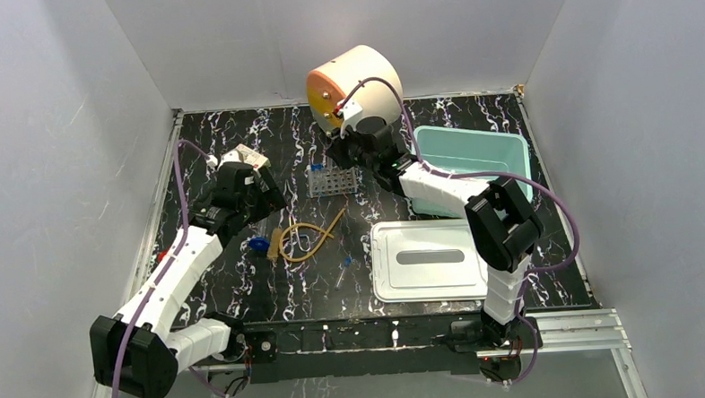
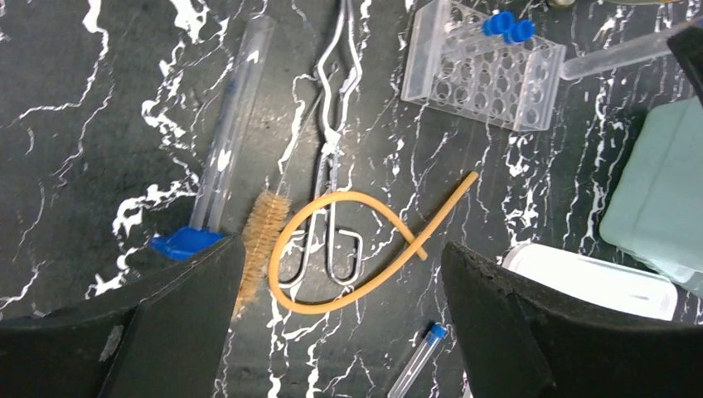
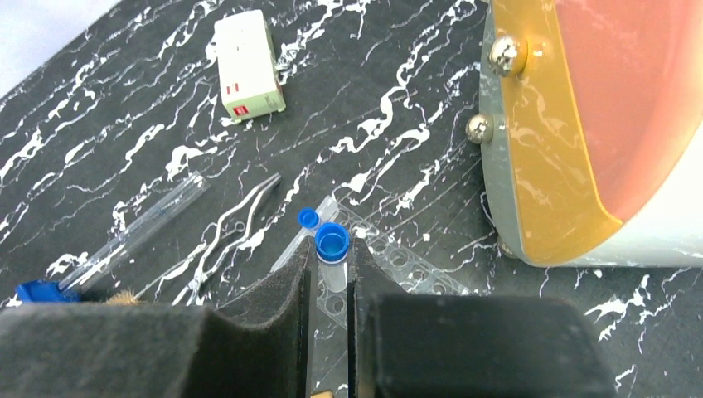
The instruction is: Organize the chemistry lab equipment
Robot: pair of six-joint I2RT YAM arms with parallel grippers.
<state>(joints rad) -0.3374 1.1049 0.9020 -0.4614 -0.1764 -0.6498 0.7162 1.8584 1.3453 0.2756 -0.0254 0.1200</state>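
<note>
My right gripper (image 3: 332, 257) is shut on a clear blue-capped tube (image 3: 332, 242), held just over the small clear rack (image 3: 398, 265). Two other capped tubes stand in the rack beside it. My left gripper (image 2: 341, 245) hangs open above the tan tubing coil (image 2: 365, 197) and holds nothing. Under the coil lie metal tongs (image 2: 332, 141). A bristle brush (image 2: 261, 228) and a long blue-capped tube (image 2: 232, 124) lie to its left. A small capped tube (image 2: 419, 361) lies loose nearer the front. In the top view the rack (image 1: 334, 181) sits mid-table.
The round cream-and-orange cabinet (image 1: 355, 87) stands at the back, close behind the right gripper (image 1: 342, 155). A teal tub (image 1: 473, 158) sits at the right, with its white lid (image 1: 426, 259) in front of it. A small white box (image 3: 247, 65) lies at the far left.
</note>
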